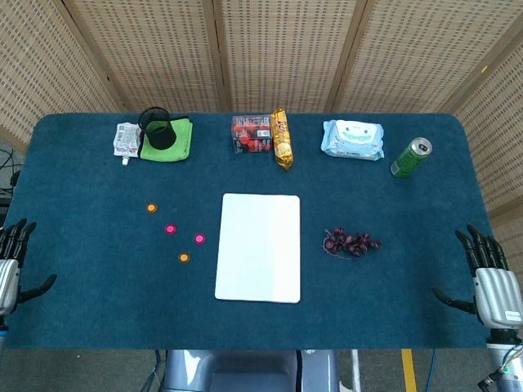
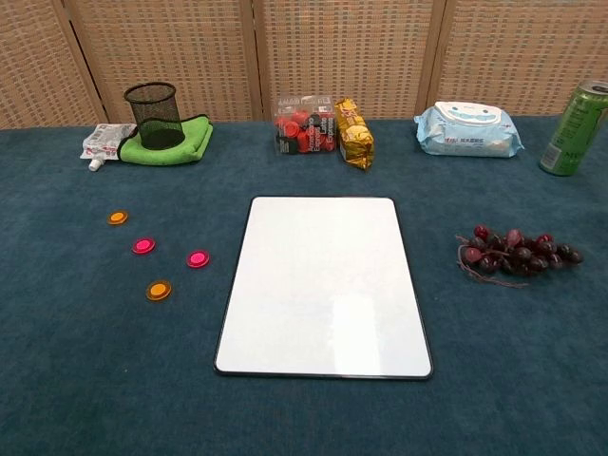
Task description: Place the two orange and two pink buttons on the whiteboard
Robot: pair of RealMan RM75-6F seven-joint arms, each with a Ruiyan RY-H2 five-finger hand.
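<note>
Left hand (image 1: 11, 260) idle at desk edge, fingers spread, holding nothing; right hand (image 1: 490, 278) likewise, far side. All four buttons lie left of the whiteboard (image 1: 259, 247), nearest a pink button (image 1: 184, 258): left arm's job, I'd say.

The whiteboard (image 2: 323, 285) lay bare at the table's middle, with two orange buttons (image 2: 118, 218) (image 2: 159, 291) and two pink buttons (image 2: 143, 246) (image 2: 198, 258) scattered beside its left edge, none touching it; fingers showed at both sides of the table; grapes (image 2: 518, 255) lay to its right
</note>
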